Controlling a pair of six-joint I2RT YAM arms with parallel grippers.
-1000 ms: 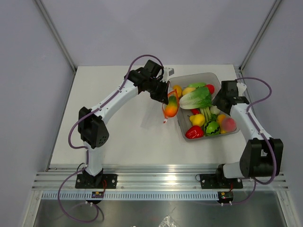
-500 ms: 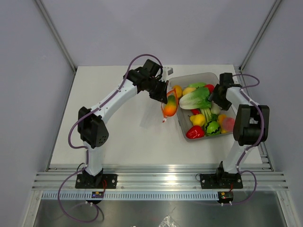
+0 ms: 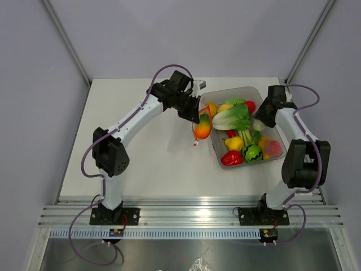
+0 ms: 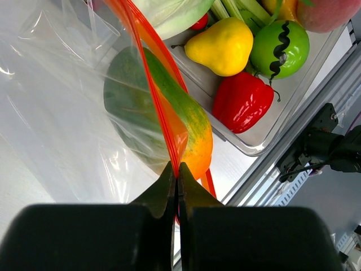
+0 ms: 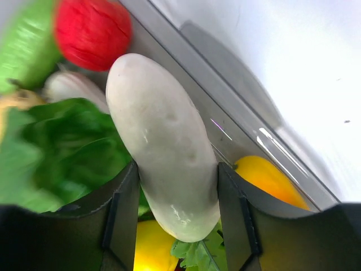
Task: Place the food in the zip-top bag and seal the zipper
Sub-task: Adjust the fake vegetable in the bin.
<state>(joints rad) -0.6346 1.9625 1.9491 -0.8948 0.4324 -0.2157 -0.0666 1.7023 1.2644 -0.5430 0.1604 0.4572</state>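
Observation:
My left gripper (image 4: 176,169) is shut on the red-orange zipper (image 4: 151,84) of the clear zip-top bag (image 4: 62,107), held just left of the tub (image 3: 197,121). A green-and-orange fruit (image 4: 169,121) sits inside the bag (image 3: 203,127). My right gripper (image 5: 176,186) is shut on a long white vegetable (image 5: 161,141) above the tub's far right side (image 3: 258,124). The rest of the food lies in the tub: a yellow pear (image 4: 223,45), a red pepper (image 4: 240,101), a green fruit (image 4: 279,48) and a leafy cabbage (image 3: 232,117).
The grey translucent tub (image 3: 248,91) stands at the back right of the white table (image 3: 146,152). Its rim (image 5: 225,107) passes close under my right gripper. Grey walls enclose the table; an aluminium rail (image 3: 186,214) runs along the near edge.
My right arm has swung from the tub's right edge in over the tub and then moved back a little. The white vegetable is in its jaws. The left arm and bag have held still.

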